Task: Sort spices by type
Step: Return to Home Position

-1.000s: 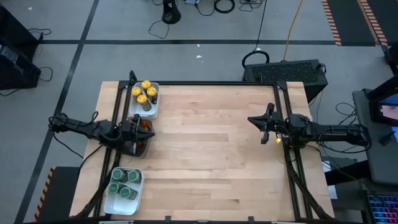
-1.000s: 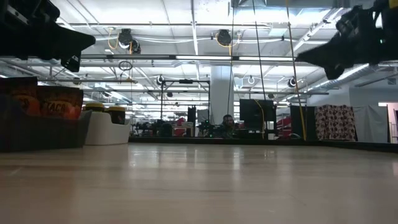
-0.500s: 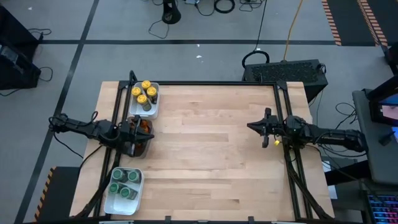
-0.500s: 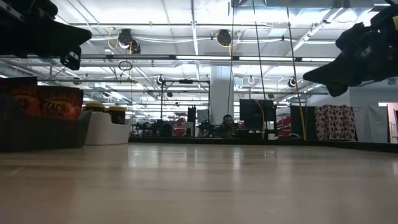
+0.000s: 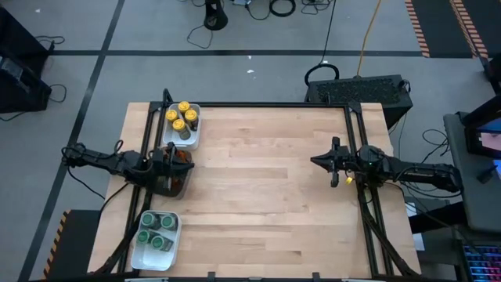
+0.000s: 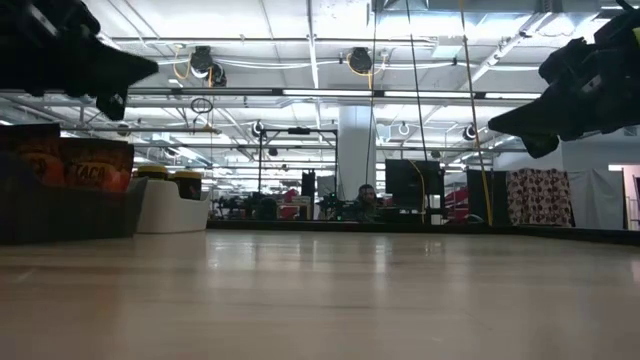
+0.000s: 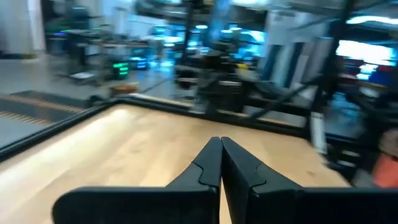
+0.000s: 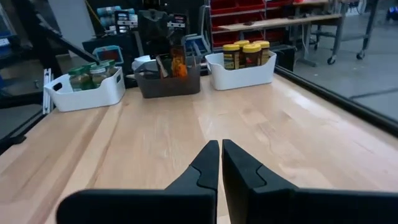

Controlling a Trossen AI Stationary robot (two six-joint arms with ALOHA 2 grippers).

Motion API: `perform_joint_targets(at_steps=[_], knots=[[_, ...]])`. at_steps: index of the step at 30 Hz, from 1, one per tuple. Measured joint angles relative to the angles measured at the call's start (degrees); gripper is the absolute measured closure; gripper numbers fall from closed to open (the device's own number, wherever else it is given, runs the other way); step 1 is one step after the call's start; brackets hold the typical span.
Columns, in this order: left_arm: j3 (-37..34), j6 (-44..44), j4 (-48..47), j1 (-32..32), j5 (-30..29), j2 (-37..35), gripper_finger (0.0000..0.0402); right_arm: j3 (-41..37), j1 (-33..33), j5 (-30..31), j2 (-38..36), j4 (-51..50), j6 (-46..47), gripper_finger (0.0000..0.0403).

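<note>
Yellow-lidded jars (image 5: 182, 117) stand in a white tray at the far left corner. Green-lidded jars (image 5: 156, 233) stand in another white tray at the near left. Orange-brown packets (image 5: 182, 160) stand upright in a dark grey tray (image 5: 174, 185) between the two. The right wrist view shows all three groups: green-lidded jars (image 8: 92, 74), packets (image 8: 178, 65), yellow-lidded jars (image 8: 244, 52). My left gripper (image 5: 180, 164) hovers shut above the dark tray, seen shut in its wrist view (image 7: 221, 149). My right gripper (image 5: 317, 160) hangs shut over the table's right part (image 8: 220, 150), touching nothing.
A black frame rail (image 5: 266, 105) runs around the wooden table top (image 5: 258, 188). Bare wood lies between the trays and my right gripper. A black box (image 5: 356, 88) sits beyond the far right corner. The low view shows a workshop behind the table.
My right gripper has sunk a little and shifted slightly toward the near edge, staying shut, and has since kept still. The jars, packets and trays have not moved.
</note>
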Motion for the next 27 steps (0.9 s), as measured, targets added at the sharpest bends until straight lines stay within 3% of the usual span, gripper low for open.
perform_joint_targets(at_steps=[4,27], knots=[[0.0,-0.6,-1.2,0.0,-5.2,0.0,0.0391,0.0,0.0,0.2,0.3,0.0,3.7,0.0403],[0.0,-1.0,-1.1,0.0,-5.1,0.0,0.0391,0.0,0.0,0.3,0.4,0.1,4.5,0.0403]])
